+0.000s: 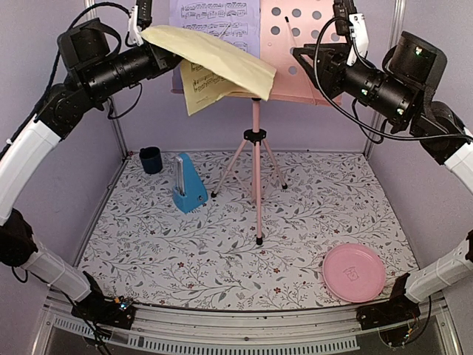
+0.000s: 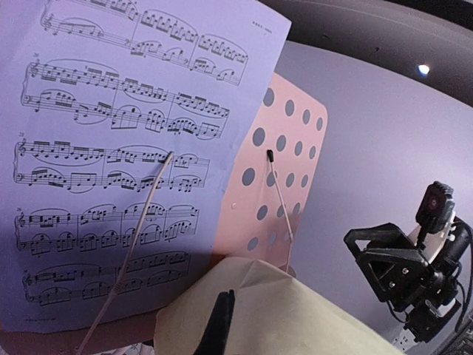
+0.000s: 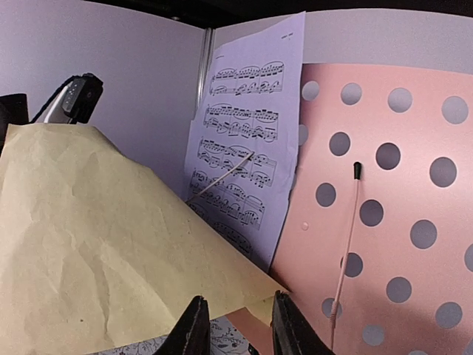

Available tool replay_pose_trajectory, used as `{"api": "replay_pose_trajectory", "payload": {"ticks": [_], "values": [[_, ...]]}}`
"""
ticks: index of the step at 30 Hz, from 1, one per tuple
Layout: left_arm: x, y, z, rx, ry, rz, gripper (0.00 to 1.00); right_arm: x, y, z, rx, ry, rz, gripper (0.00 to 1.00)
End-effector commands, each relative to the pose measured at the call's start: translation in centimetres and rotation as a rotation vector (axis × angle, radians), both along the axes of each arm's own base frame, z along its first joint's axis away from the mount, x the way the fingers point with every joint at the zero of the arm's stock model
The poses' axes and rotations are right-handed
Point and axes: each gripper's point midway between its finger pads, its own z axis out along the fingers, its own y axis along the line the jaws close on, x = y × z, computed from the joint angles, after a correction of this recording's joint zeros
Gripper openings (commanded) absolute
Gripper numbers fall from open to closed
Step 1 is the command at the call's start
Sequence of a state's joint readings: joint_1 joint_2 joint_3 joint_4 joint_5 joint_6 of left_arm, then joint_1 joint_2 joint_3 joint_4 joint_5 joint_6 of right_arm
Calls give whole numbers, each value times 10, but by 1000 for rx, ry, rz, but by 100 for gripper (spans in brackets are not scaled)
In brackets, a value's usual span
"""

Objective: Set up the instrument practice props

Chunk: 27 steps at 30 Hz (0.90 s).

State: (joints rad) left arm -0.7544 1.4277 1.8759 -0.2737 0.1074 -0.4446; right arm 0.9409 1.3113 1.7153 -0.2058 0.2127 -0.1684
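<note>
Yellow music sheet (image 1: 214, 59) clenched in left tool (image 2: 223, 314), draped before pink music stand (image 1: 256, 118), right tool (image 3: 235, 307) parted near its corner

back wall (image 1: 170, 133): plain lavender | table cover (image 1: 295, 214): white, grey floral print | corner posts (image 1: 117, 139): metal

The left arm (image 1: 22, 159) and right arm (image 1: 443, 274) have white lower links and black cylindrical upper segments. Black cables (image 1: 344, 112) loop alongside. A black camera on a white bracket tops each wrist. The right gripper (image 3: 238, 325) has two black tapered fingers (image 3: 194, 329).
</note>
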Motion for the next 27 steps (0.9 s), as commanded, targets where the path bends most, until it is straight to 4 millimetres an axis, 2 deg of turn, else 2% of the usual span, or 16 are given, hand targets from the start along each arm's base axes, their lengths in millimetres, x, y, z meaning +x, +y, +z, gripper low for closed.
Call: {"api": "replay_pose_trajectory", "payload": {"ticks": [1,5,8,12,16,19,22,24,27], "values": [[-1,-3,-5,7,59,-48,0,-19,26,9,-3,-34,184,28],[-1,-1,-1,-7,52,-49,0,-16,38,28,59,-69,213,24],[-5,5,15,-24,19,-45,0,-9,28,27,87,-54,153,24],[-21,17,41,-66,-31,-59,0,-14,9,0,62,-23,112,25],[-36,21,55,-105,-36,-110,0,-27,22,-46,-52,24,209,26],[-35,20,49,-113,-3,-116,0,-41,37,-59,-95,25,307,26],[-29,14,39,-104,33,-119,0,-58,55,-45,-79,-28,371,28],[-25,7,31,-92,55,-136,0,-64,67,-28,-57,-78,397,33],[-21,-4,22,-81,75,-170,0,-60,76,8,17,-150,392,43]]}}
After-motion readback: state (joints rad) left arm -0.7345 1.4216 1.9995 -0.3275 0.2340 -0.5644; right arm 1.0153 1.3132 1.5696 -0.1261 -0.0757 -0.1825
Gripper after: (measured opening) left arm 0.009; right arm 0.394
